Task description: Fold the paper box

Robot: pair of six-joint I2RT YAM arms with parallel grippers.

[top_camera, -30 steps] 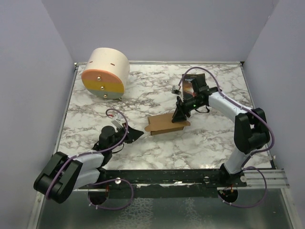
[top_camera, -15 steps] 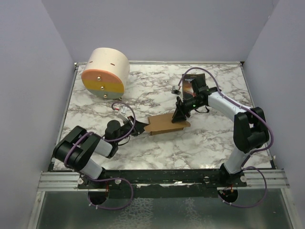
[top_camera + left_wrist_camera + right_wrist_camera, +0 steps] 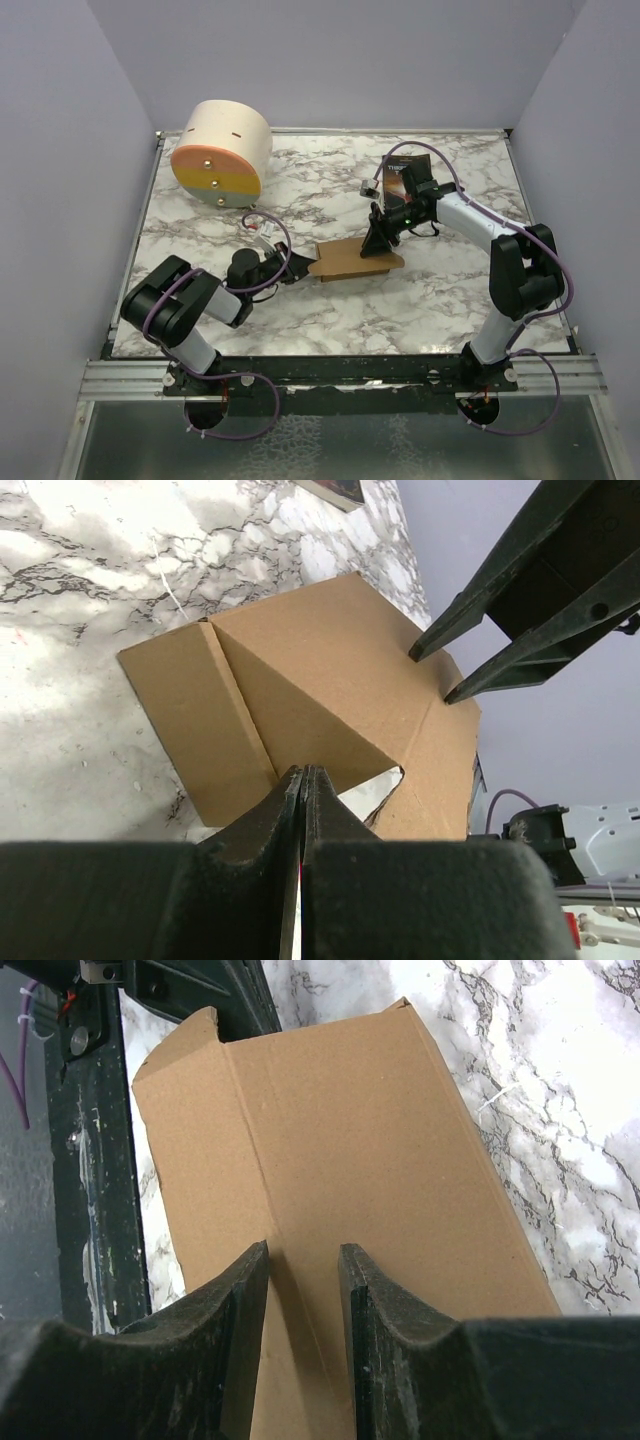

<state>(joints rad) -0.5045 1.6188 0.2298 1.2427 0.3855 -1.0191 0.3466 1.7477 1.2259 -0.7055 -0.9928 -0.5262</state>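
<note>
The paper box (image 3: 352, 260) stands as a folded-up brown cardboard box mid-table, one flap creased up at its left end. My left gripper (image 3: 300, 268) is shut and low, its tips at that left edge; in the left wrist view the closed tips (image 3: 303, 772) sit in front of the cardboard (image 3: 330, 670) beside a raised flap. My right gripper (image 3: 378, 245) points down on the box's right part. In the right wrist view its fingers (image 3: 305, 1250) stand apart, tips on the cardboard (image 3: 380, 1130), nothing pinched between them. The right fingers (image 3: 470, 630) also show from the left wrist.
A big cream cylinder (image 3: 220, 152) with an orange-yellow face lies at the back left. A dark book (image 3: 405, 180) sits behind the right wrist; its corner (image 3: 335, 490) shows in the left wrist view. A black rail (image 3: 350, 370) runs along the near edge.
My left arm has swung forward and right, bringing its shut gripper to the box's left edge. The box has slid slightly right. The right arm has stayed put.
</note>
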